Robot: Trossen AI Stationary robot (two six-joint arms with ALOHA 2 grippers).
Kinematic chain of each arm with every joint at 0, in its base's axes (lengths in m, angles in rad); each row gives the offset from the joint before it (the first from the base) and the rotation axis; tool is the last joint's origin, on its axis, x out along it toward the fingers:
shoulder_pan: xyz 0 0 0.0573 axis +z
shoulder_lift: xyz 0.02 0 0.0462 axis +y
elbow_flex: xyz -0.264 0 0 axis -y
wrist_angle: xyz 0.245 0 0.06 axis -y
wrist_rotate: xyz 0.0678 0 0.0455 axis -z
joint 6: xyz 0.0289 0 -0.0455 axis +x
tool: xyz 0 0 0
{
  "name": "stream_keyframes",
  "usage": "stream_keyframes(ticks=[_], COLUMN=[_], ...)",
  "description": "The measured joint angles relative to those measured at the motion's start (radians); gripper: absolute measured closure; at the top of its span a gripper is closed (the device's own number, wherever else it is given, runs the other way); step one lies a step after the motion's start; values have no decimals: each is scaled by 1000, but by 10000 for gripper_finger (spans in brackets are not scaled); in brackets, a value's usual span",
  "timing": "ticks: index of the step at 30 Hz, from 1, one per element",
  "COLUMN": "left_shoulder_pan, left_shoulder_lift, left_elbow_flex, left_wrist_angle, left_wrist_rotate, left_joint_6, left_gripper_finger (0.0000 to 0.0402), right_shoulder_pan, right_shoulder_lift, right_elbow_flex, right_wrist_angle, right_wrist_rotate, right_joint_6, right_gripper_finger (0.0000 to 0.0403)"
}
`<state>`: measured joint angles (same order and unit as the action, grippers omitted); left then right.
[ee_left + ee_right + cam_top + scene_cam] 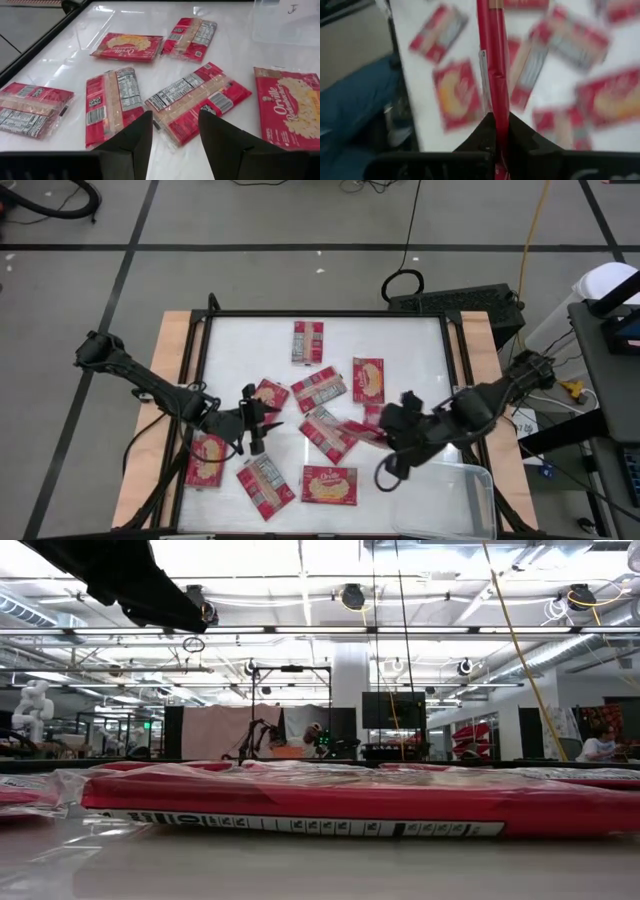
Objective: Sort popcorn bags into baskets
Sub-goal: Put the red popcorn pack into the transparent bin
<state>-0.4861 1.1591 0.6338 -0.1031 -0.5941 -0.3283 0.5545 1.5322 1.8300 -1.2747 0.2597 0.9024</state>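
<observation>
Several red popcorn packets lie flat on the white table (420,340); some show the yellow picture, like one (368,380), and others the grey print, like one (308,342). My left gripper (256,420) (175,135) is open and hovers over the table's left half, just short of a print-side-up packet (197,100). My right gripper (392,428) (495,125) is shut on one red packet (360,430), right of centre. The clear bin (440,500) stands at the near right corner and also shows in the left wrist view as a see-through wall (285,20). My right gripper pinches a red packet between its two fingers at one end (495,112). The packet shows edge-on and runs straight out from the fingers (492,40). In the high view it reaches from the gripper toward the table's left, over other packets lying there.
A black frame (200,380) edges the white table, with wooden board outside it. Loose packets crowd the middle and near left, such as two near the front edge (330,485) (265,485). In the low view one packet (300,805) fills the foreground.
</observation>
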Motion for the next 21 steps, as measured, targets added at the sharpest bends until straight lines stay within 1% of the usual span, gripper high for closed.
stream_keyframes(ticks=[2,6,8,14,18,21], left_shoulder_pan=[-4,-7,-7,-7,-7,-7], left_shoulder_lift=[0,0,0,0,0,0], left_elbow_flex=[0,0,0,0,0,0], left_wrist_angle=[-3,-3,-3,9,9,9], left_wrist_rotate=[0,0,0,0,1,1], left_joint_6=[0,-1,-3,-8,-16,-16], left_gripper_finger=[240,240,240,240,240,240], right_shoulder_pan=[30,97,132,227,302,350], right_shoulder_lift=[0,3,2,1,3,3], right_elbow_flex=[15,15,15,9,-33,-68], right_wrist_angle=[-46,-138,-163,-273,-271,-271], right_wrist_rotate=[-76,-282,-332,-360,-369,-369], right_joint_6=[95,294,361,475,498,562], right_gripper_finger=[398,398,398,398,398,399])
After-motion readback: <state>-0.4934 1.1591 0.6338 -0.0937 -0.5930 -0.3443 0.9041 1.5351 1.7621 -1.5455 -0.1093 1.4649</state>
